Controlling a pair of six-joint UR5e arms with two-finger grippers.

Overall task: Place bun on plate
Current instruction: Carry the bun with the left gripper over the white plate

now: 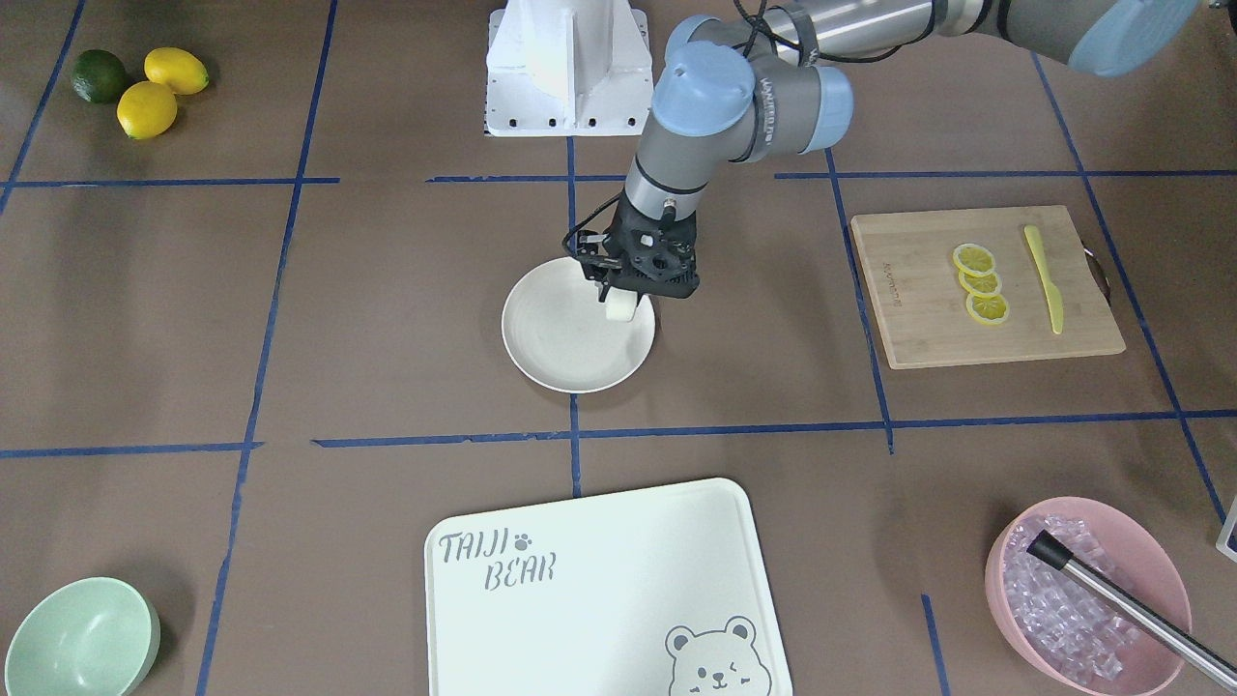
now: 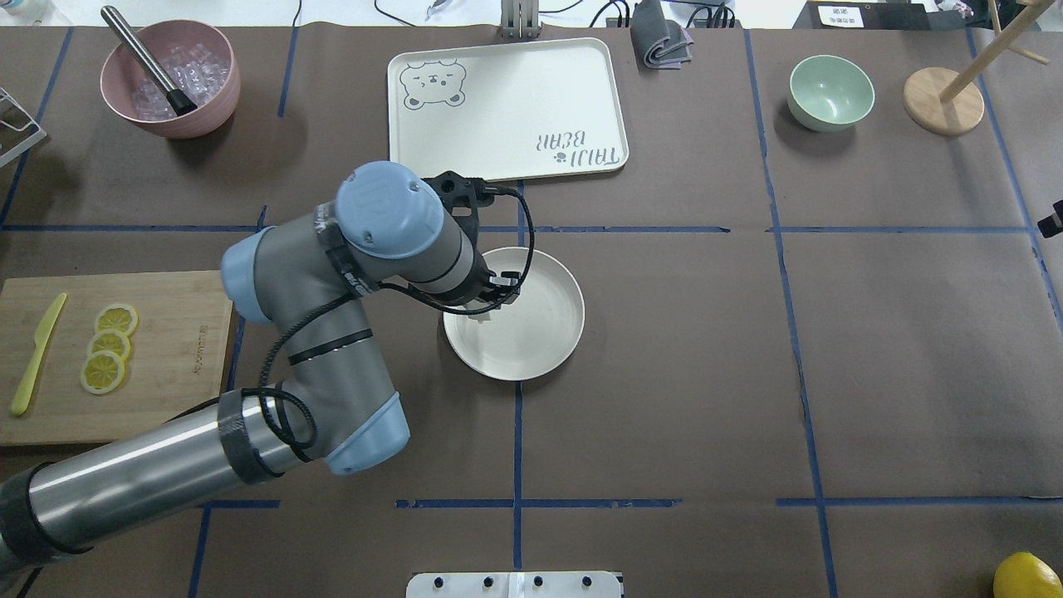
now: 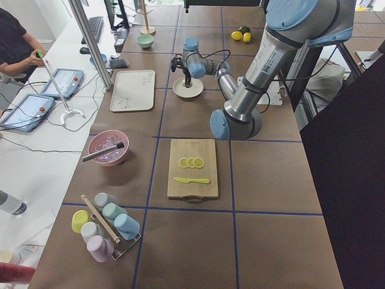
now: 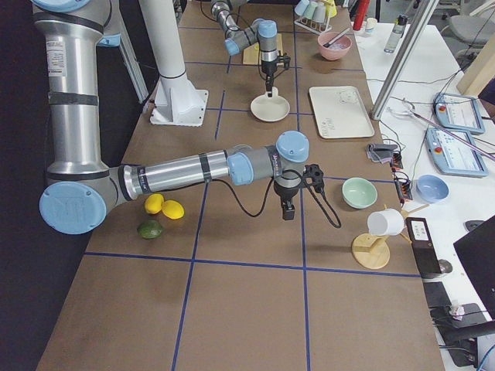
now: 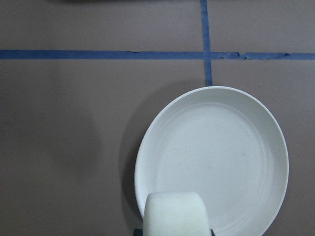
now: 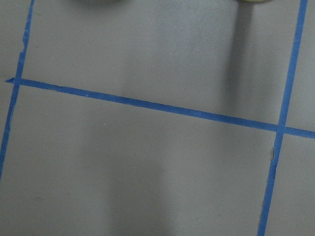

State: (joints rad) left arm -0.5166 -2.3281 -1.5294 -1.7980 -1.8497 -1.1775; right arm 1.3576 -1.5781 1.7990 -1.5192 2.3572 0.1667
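Hanging over the plate point(image 1: 565, 353) near the desk's middle, the left gripper point(image 1: 617, 298) was clamped on the bun point(image 1: 621, 311), just inside the rim on the robot's side. Carrying looked done, with lowering and release left to do. Whether the right gripper point(image 4: 288, 210) was apart or together could not be told.

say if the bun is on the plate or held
Held: the bun sits in the fingers of the left gripper over the plate; contact cannot tell.
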